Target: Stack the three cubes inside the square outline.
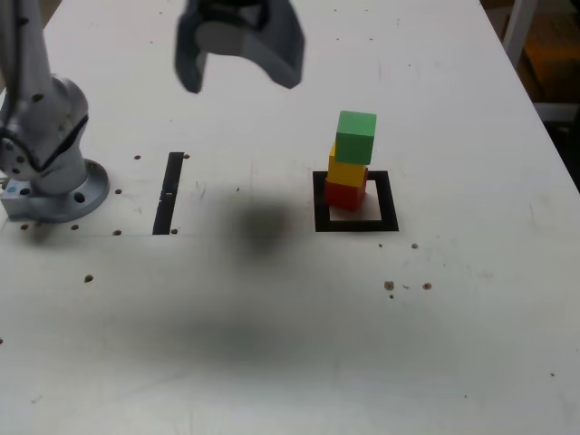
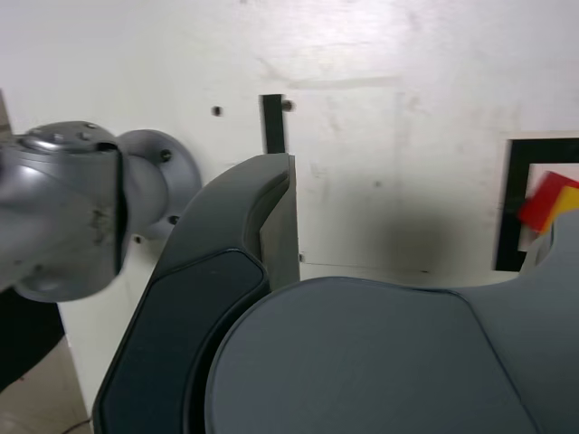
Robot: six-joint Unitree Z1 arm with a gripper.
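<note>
The white table (image 1: 227, 353) is filling most of the exterior view, and up at its top, left of centre, the big grey gripper (image 1: 241, 84) is hanging with its jaws spreading wide and nothing sitting between them! Over at the exterior view's left edge the arm's base (image 1: 60, 195) is standing on the tabletop. Right of centre, the square outline (image 1: 389, 201) is framing our tower, and left of centre the straight black strip (image 1: 168, 195) is lying well apart from it.

And the cubes, all much of a size: the red cube (image 1: 345, 196) is sitting at the bottom, inside the frame towards its left side, the yellow cube (image 1: 348, 172) is riding on it, and the green cube (image 1: 355, 137) is crowning the pile, the levels looking slightly out of line.

So the stacking is looking complete, and we're judging this as the clearing-off step. The next move is calling for staying high and wide of that tower, jaws apart, nudging nothing!
</note>
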